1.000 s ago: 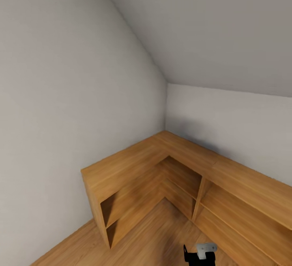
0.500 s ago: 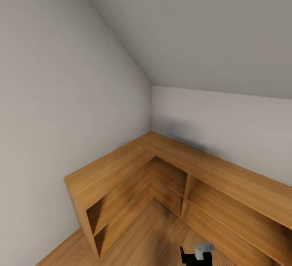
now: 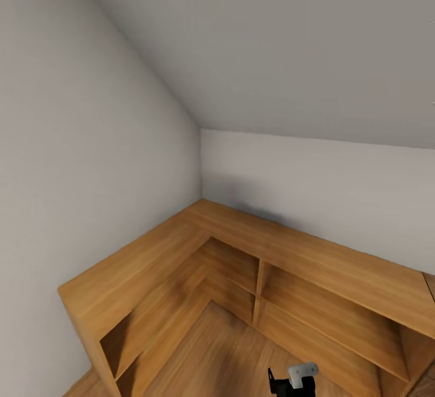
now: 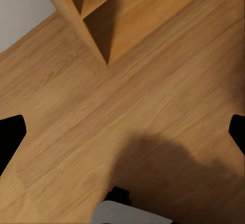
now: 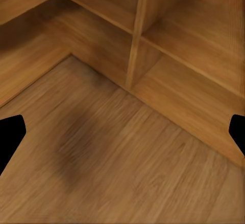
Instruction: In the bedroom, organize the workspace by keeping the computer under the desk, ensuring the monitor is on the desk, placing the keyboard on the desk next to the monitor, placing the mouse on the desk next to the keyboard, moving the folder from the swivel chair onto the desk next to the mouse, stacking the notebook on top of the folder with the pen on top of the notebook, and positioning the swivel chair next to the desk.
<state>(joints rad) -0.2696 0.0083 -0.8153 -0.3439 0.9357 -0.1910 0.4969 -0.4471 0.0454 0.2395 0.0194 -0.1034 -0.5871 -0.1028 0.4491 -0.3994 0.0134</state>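
I face a room corner; the desk, the swivel chair and the other task things are out of view. In the left wrist view my left gripper (image 4: 122, 134) is open over bare wood floor (image 4: 153, 96), its black fingertips (image 4: 10, 134) far apart with nothing between them. In the right wrist view my right gripper (image 5: 122, 134) is open too, above the floor (image 5: 127, 168) in front of a shelf unit, and it holds nothing. A small black and white part of my arm (image 3: 294, 379) pokes in at the lower edge of the head view.
A low L-shaped light-wood shelf unit (image 3: 241, 246) with open compartments fills the corner under a sloping ceiling (image 3: 272, 40). White walls (image 3: 72, 173) stand behind it. Its end panel (image 4: 81, 14) and a divider (image 5: 138, 35) are close to the grippers.
The whole head picture has shifted left: the camera has turned right. More of the shelf unit's right run shows now. The arm part keeps its place at the lower edge.
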